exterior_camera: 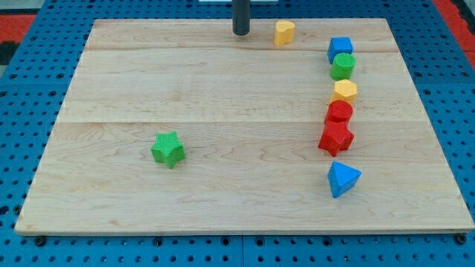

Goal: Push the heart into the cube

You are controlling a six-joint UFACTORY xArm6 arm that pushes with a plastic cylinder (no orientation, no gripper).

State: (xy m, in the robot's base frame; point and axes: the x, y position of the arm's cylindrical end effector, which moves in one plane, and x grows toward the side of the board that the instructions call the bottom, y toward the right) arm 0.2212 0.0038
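Observation:
A yellow heart [284, 33] lies near the view's top edge of the wooden board [223, 89]. A blue cube [340, 49] sits to the heart's right and slightly lower, apart from it. My tip [241, 33] stands on the board just left of the heart, with a small gap between them. The heart lies between my tip and the cube.
Below the cube runs a column of blocks on the right: a green cylinder [343, 66], a yellow hexagon [344, 91], a red cylinder [339, 113], a red star [335, 138] and a blue triangle [343, 179]. A green star [168, 149] lies lower left of centre.

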